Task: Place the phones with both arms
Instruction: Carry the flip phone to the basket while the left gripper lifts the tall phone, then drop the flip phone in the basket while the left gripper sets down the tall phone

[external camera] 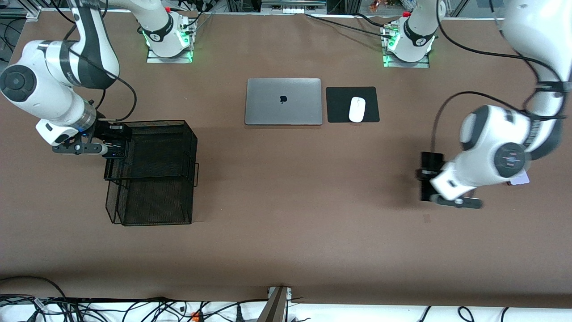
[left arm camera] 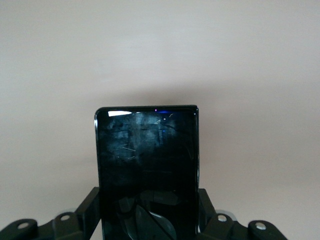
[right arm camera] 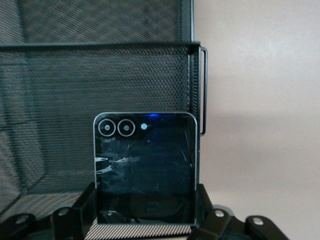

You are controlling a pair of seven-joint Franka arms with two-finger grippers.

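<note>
Two grips you can note: right gripper (right arm camera: pixel 145 220) clamps the folded phone (right arm camera: pixel 145 167) over the mesh tray (external camera: pixel 152 170); left gripper (left arm camera: pixel 150 220) clamps the slab (left arm camera: pixel 146 170), well apart from that tray.

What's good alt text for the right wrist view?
The right claw is shut on a small squarish black folded phone, its two camera rings showing, held over the black mesh tray. The brown table lies beside the tray.
</note>
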